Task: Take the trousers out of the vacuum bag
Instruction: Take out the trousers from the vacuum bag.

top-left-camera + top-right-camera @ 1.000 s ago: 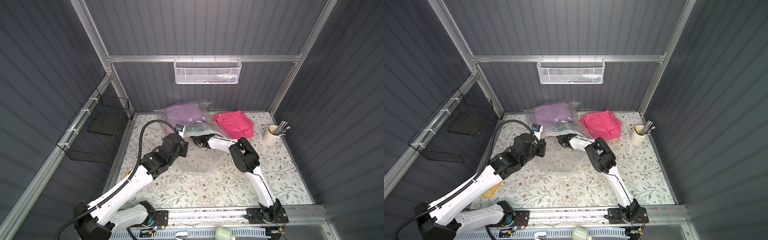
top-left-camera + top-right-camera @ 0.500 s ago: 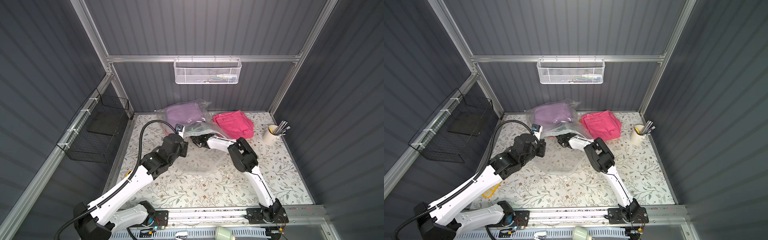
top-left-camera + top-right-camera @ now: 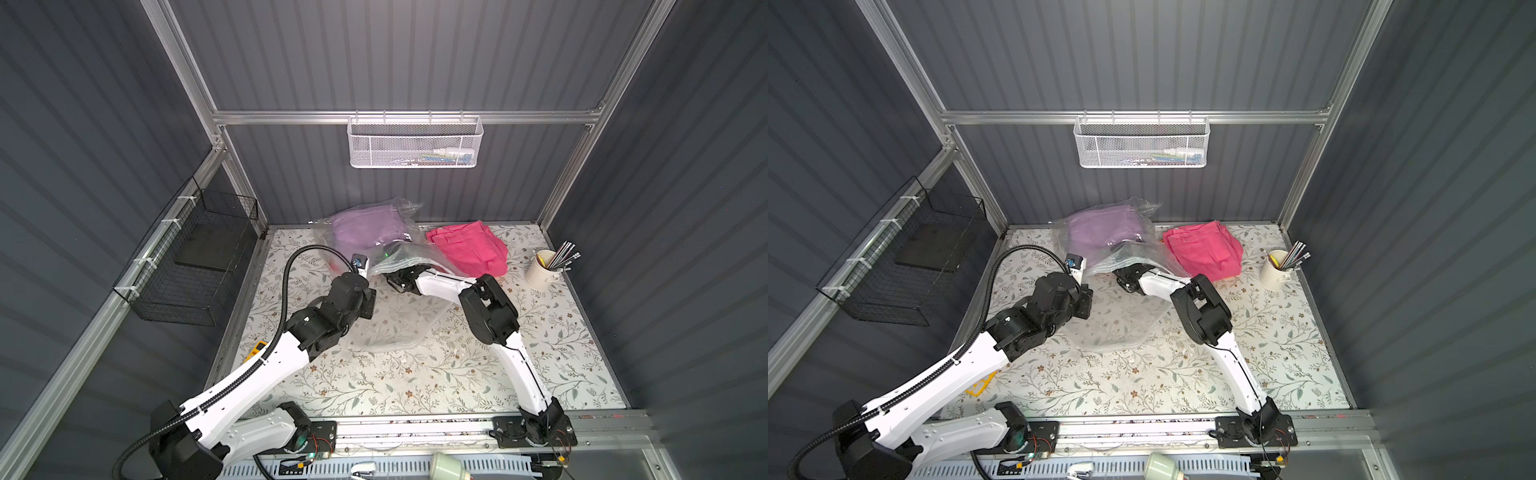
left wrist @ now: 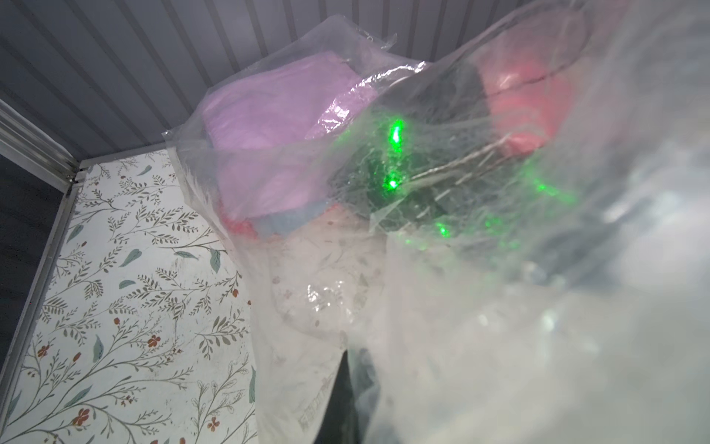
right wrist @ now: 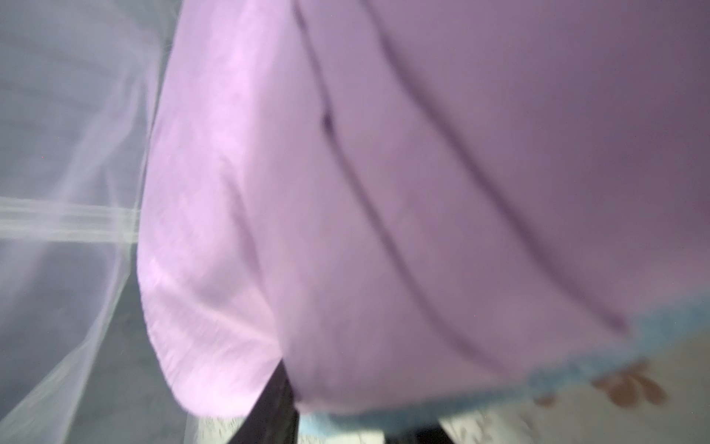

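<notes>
We pinch the bag (image 3: 399, 328) mouth up with the closed left gripper (image 3: 369, 299) so the right gripper (image 3: 395, 249), grip unclear, reaches the lilac trousers (image 3: 365, 226).

Top views bright, sharp — right wrist view blurred; green glints on vacuum bag (image 4: 395, 153), left wrist.

Blurred lilac trousers (image 5: 384, 192) inside vacuum bag (image 5: 57, 269)
</notes>
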`<act>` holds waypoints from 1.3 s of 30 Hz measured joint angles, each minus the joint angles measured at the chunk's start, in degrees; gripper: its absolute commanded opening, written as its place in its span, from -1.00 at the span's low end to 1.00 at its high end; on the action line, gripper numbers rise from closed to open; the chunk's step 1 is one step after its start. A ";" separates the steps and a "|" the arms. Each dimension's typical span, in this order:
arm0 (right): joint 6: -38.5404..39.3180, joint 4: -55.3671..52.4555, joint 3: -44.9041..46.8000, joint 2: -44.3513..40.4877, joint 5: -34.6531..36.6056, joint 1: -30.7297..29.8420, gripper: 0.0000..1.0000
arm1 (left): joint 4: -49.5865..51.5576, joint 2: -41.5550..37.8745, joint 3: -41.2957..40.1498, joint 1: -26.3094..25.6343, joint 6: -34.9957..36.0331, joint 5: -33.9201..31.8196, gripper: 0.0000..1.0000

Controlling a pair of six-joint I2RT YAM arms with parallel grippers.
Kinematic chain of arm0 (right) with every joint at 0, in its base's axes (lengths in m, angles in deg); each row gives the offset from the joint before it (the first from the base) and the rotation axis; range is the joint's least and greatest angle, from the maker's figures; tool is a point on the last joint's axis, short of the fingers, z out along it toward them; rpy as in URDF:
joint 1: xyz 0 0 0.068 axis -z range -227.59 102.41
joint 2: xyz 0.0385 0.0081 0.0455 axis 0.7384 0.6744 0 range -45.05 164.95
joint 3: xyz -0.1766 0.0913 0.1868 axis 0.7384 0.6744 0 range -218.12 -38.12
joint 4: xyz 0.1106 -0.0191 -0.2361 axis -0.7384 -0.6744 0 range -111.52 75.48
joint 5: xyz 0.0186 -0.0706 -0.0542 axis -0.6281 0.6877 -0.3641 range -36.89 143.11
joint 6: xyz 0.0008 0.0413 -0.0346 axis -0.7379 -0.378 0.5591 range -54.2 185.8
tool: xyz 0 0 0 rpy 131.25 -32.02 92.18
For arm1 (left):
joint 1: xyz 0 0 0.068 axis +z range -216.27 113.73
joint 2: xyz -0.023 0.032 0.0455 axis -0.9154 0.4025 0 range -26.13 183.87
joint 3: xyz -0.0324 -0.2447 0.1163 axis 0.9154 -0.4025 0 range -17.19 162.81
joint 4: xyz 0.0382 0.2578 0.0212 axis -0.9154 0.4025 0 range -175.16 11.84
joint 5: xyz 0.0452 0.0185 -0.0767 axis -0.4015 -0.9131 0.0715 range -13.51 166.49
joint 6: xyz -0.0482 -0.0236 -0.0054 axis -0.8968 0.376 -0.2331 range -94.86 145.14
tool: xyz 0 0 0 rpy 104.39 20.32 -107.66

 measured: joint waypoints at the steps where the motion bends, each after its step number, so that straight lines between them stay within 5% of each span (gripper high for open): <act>1: 0.63 0.02 1.33 -1.49 0.13 0.00 -0.32 | -0.15 0.20 -0.28 0.00 -0.02 -0.24 -1.00; 10: 3.13 4.24 9.73 -12.87 0.90 -1.81 -0.27 | -0.63 1.05 -1.18 0.00 -0.46 -1.92 -1.00; 18: 0.81 6.27 12.98 -11.37 0.02 -5.14 0.31 | -0.57 1.03 -1.18 0.00 -0.61 -3.32 -1.00; 25: -2.19 4.07 10.88 -5.53 -0.90 -2.80 0.33 | -0.55 0.92 -1.18 0.00 -0.61 -3.32 -1.00; 30: -4.13 2.03 8.90 -2.32 -1.14 -0.24 0.14 | -0.55 0.52 -1.16 0.00 -0.59 -3.58 -1.00; 39: -5.90 -1.33 3.32 0.00 -1.01 1.09 0.22 | -0.35 0.50 -0.66 0.00 -0.59 -3.74 -1.00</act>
